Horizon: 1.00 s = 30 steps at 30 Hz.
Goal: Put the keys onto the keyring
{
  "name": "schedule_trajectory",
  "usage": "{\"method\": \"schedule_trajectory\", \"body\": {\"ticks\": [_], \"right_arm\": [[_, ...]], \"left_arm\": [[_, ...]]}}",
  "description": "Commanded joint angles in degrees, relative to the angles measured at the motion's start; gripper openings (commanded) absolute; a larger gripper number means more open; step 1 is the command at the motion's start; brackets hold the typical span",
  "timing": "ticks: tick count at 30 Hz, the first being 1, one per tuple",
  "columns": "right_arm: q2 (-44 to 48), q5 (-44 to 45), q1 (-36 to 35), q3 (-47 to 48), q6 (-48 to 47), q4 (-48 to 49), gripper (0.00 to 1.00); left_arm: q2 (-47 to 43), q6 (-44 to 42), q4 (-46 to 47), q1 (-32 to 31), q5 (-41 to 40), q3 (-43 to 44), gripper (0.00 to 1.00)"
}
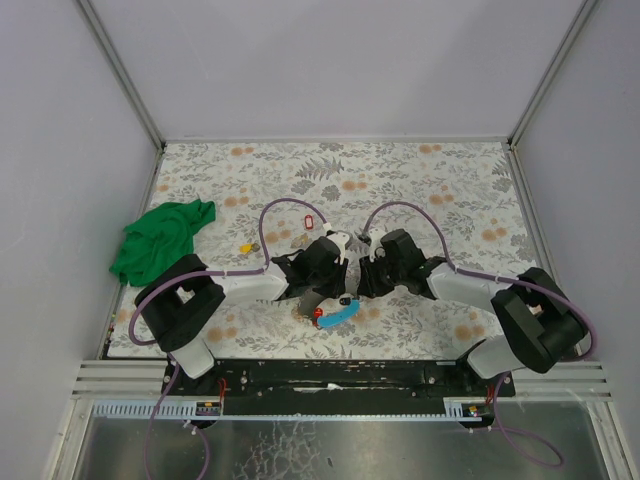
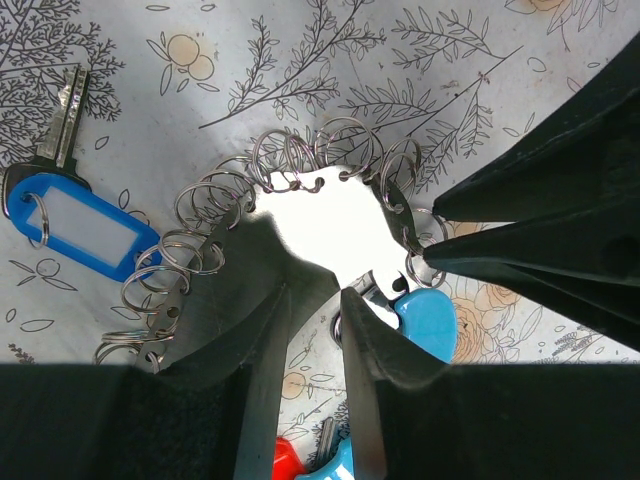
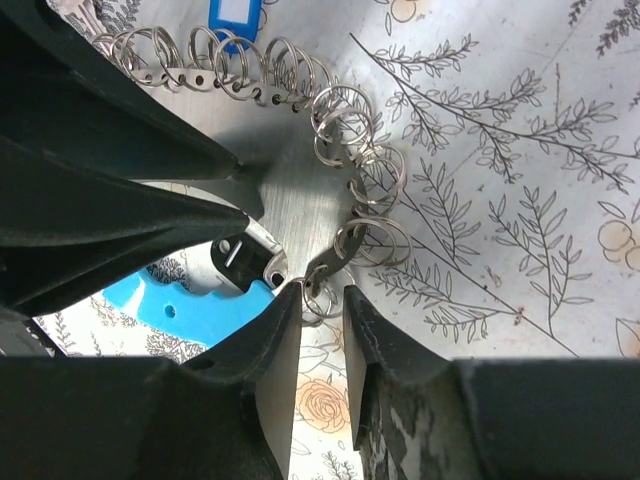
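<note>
Left tool [image 2: 322, 285] clamped on shiny keyring plate [image 2: 320, 215], right tool [image 3: 318, 295] closing in on a small edge ring [image 3: 320, 302], blue-tagged key [image 2: 75, 215] nearby

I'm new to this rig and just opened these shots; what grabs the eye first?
Mid-table, the left pincer and right pincer meet at a metal plate fringed with split rings. A bright green cloth lies crumpled at the left edge of the table; a blue-tagged key lies beside the plate.

shiny metal rings [image 2: 300, 155], a brushed metal plate [image 3: 300, 200], a glossy blue plastic tag [image 2: 85, 225] on a metal key [image 2: 65, 110].
</note>
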<state>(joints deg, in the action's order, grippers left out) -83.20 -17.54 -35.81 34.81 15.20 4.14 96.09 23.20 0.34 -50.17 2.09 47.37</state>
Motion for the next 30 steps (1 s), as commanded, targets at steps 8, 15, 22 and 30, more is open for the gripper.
{"method": "schedule_trajectory", "body": {"ticks": [8, 15, 22, 30], "right_arm": [[-3.98, 0.56, -1.55, 4.29, -1.76, -2.58, 0.35], [-4.4, 4.06, -1.54, 4.95, -2.06, -5.53, 0.27], [-2.69, 5.7, -1.17, 5.59, -2.29, -8.41, 0.18], [-1.85, 4.75, 1.48, 5.99, -0.48, -9.08, 0.12]], "left_arm": [[0.94, -1.23, -4.48, -0.33, -1.11, -2.22, 0.27], [0.44, -1.41, -4.59, -0.3, -1.38, -2.63, 0.27], [0.12, -1.56, -4.74, -0.32, -1.66, -2.92, 0.27], [-0.12, -1.73, -4.82, -0.28, -1.74, -3.02, 0.26]]}}
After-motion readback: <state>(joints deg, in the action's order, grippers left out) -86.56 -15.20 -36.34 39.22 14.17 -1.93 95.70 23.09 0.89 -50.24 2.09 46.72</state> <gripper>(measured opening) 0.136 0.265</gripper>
